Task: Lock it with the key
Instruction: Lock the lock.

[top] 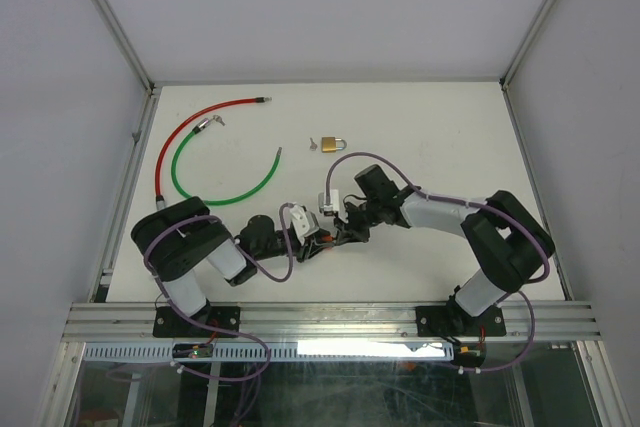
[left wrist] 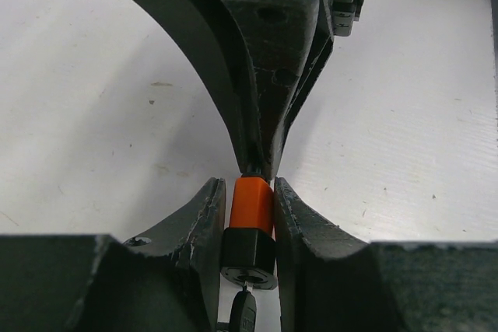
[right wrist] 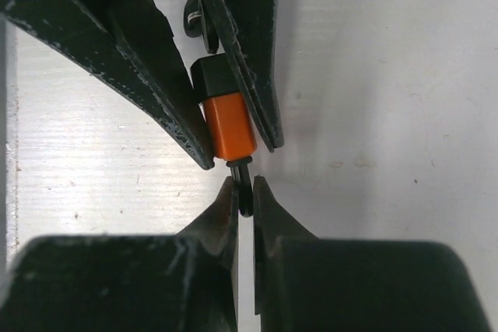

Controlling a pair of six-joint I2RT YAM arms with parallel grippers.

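Observation:
A small padlock with an orange body (left wrist: pixel 253 201) and a black base (left wrist: pixel 249 258) is clamped between my left gripper's (left wrist: pixel 249 192) fingers. A black-headed key (left wrist: pixel 243 315) hangs from the keyhole in the base, its blade reaching into it. My right gripper (right wrist: pixel 245 190) is shut on the lock's thin black shackle (right wrist: pixel 246 201), which sticks out of the orange body (right wrist: pixel 228 126). From above, the two grippers meet tip to tip at the table's front centre, left gripper (top: pixel 316 239) and right gripper (top: pixel 350 228), and the lock is mostly hidden between them.
A brass padlock (top: pixel 336 143) with a key (top: pixel 314 144) beside it lies behind the grippers. A red cable (top: pixel 195 129) and a green cable (top: pixel 235 185) curve across the back left, with small metal keys (top: pixel 212 124) near them.

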